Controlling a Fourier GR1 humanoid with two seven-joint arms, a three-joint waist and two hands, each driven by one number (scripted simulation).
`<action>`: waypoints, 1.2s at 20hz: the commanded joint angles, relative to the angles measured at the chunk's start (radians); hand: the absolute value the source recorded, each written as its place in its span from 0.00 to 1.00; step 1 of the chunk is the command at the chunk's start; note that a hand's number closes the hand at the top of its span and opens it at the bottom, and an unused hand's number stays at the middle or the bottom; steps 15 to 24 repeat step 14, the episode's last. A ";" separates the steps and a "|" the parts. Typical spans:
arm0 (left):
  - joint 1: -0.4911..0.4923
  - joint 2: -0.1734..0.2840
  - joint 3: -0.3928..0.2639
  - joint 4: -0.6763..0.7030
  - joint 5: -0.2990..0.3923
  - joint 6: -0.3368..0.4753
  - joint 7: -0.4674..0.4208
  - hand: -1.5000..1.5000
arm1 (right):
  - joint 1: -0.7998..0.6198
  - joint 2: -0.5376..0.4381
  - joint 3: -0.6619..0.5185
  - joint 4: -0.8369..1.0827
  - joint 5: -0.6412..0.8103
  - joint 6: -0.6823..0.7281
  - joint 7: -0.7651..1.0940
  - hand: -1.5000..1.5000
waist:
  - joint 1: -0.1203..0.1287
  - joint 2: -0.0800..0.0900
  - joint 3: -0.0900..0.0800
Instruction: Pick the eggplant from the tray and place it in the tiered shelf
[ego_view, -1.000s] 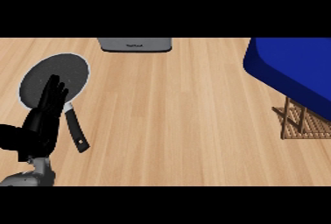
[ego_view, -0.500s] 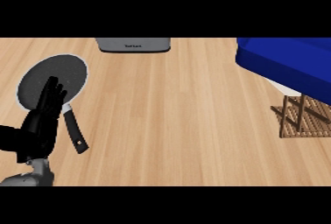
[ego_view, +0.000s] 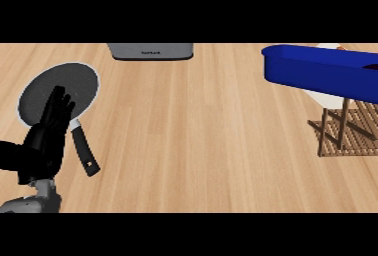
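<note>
The eggplant shows only as a dark sliver (ego_view: 367, 65) inside the blue tray (ego_view: 317, 72) at the head view's upper right, above the wooden tiered shelf (ego_view: 347, 132); its long axis cannot be told. The left hand (ego_view: 48, 135) rests far left over a frying pan (ego_view: 59, 92), fingers straight, holding nothing. The right hand is out of view.

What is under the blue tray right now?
Under the blue tray, the wooden tiered shelf and a white object show. The tray's wall covers most of its contents.
</note>
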 joint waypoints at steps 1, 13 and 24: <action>0.041 -0.015 -0.029 -0.068 -0.014 0.007 0.039 0.50 | 0.078 -0.126 -0.103 0.166 -0.044 0.135 -0.058 0.00 | 0.002 -0.001 0.002; -0.024 -0.029 0.004 0.039 -0.016 0.016 -0.015 0.50 | 0.241 -0.227 -0.143 0.448 -0.017 0.402 -0.351 0.00 | -0.002 0.003 0.005; -0.004 -0.009 0.005 -0.015 -0.006 -0.005 0.009 0.50 | 0.226 -0.254 -0.137 0.459 -0.011 0.392 -0.332 0.00 | 0.010 0.002 0.005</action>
